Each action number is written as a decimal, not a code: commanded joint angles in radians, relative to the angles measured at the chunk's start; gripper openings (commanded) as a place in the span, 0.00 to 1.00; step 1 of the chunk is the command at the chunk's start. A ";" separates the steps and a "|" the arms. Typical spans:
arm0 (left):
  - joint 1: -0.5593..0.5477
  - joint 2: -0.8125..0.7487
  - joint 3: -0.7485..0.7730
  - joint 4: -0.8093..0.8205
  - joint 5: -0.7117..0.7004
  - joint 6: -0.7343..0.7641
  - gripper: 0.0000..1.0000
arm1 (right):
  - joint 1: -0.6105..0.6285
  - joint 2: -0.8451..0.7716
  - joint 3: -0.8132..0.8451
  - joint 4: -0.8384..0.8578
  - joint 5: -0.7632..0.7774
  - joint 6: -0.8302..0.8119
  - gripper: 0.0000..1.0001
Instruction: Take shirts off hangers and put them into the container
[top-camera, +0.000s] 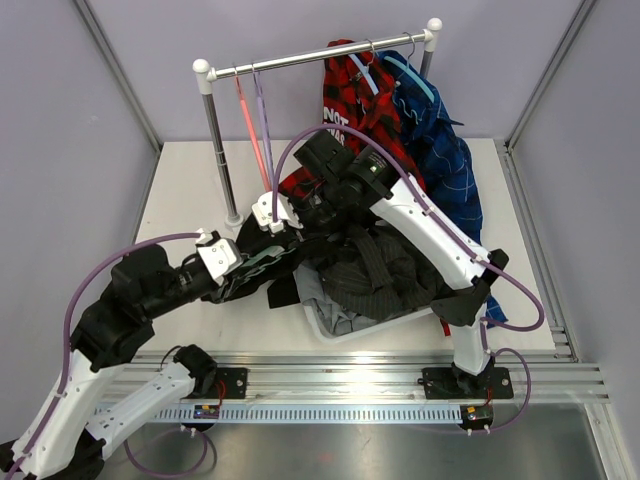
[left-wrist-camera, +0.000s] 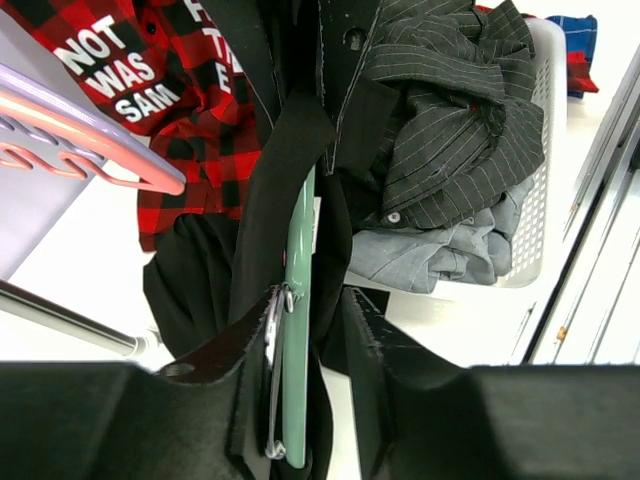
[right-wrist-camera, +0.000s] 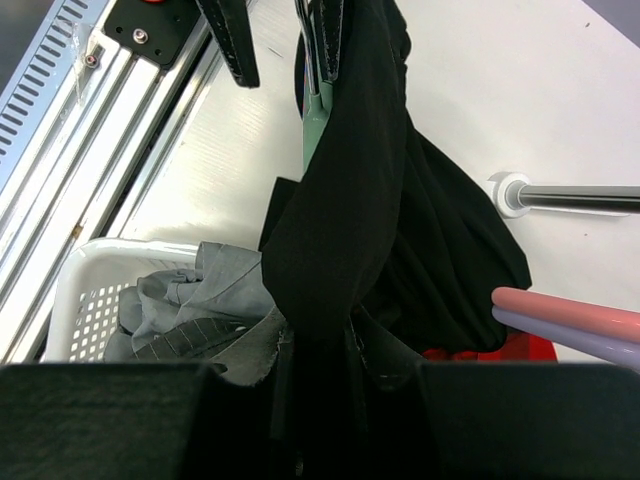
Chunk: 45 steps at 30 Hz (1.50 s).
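White basket sitting on table, between arms. Holding grey shirt at bottom, dark pinstriped shirt heaping on top.

Black shirt hanging just left of basket, draping over green hanger; plain, crumpled. Cannot tell whether black cloth is joining pinstriped heap.

Right gripper: fingers clamping black shirt.

Left gripper: fingers standing either side of green hanger; cannot tell whether gripping.

Red plaid shirt and blue plaid shirt hanging on rail.
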 joint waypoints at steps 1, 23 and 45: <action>0.000 0.009 0.024 0.041 0.042 0.005 0.30 | 0.010 0.003 0.042 -0.131 -0.044 -0.010 0.00; 0.001 -0.018 -0.036 0.114 -0.052 -0.159 0.00 | 0.010 -0.031 0.043 0.042 0.036 0.224 0.57; 0.001 -0.046 0.008 0.121 -0.218 -0.574 0.00 | 0.005 -0.407 -0.545 0.590 0.255 0.887 0.80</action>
